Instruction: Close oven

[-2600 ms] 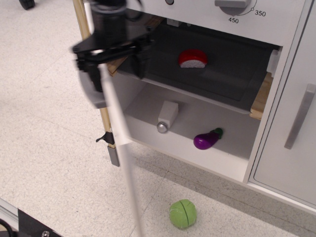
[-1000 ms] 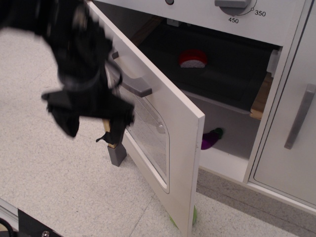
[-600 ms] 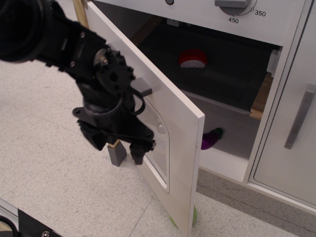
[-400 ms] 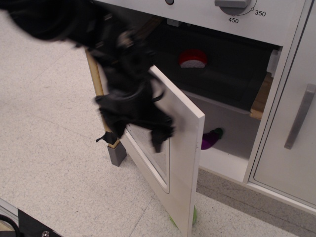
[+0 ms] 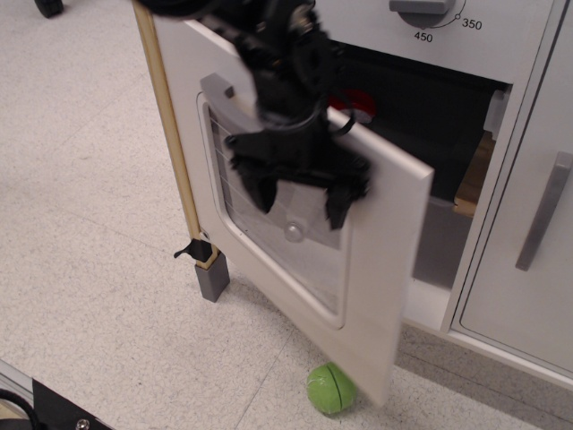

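Note:
The white oven door (image 5: 387,269), with its wire-lined window (image 5: 269,235), stands partly ajar, hinged on the left and swung most of the way toward the oven opening. My black gripper (image 5: 300,199) is open, right in front of the door's outer face over the window, with fingers (image 5: 260,190) pointing down. The grey bar handle (image 5: 218,86) shows at the door's upper left, mostly hidden by my arm. The dark oven interior (image 5: 439,125) shows at the right gap, with a bit of a red toy (image 5: 361,101) on the shelf.
A green ball (image 5: 329,388) lies on the floor below the door's free corner. A plain white cabinet door with a vertical grey handle (image 5: 543,211) is at the right. A wooden post (image 5: 168,125) with a grey foot (image 5: 213,279) stands at the left. A temperature knob (image 5: 423,11) is above.
The door has swung from wide open to mostly shut. My gripper moved from the left of the door down and right onto its outer face. The eggplant and lower shelf are now hidden.

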Controlling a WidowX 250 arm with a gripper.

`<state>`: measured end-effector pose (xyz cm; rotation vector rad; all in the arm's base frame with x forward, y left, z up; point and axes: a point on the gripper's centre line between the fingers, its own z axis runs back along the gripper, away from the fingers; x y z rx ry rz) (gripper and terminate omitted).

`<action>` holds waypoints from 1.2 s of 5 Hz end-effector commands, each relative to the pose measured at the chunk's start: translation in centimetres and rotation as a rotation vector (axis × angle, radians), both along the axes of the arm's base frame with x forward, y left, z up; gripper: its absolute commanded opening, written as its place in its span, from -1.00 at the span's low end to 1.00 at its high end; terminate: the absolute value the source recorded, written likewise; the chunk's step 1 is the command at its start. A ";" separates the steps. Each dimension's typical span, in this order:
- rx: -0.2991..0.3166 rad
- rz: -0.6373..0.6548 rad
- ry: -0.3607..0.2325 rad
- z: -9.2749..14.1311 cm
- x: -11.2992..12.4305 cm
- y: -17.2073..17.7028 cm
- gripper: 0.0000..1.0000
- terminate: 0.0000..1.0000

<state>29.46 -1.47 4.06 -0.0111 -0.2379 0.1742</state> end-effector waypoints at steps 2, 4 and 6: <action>-0.014 0.100 -0.066 0.2 8.1 -1.4 1.00 -1.00; -0.023 0.121 -0.153 0.2 10.9 -2.1 1.00 -1.00; -0.017 0.101 -0.123 0.5 8.5 -0.2 1.00 -1.00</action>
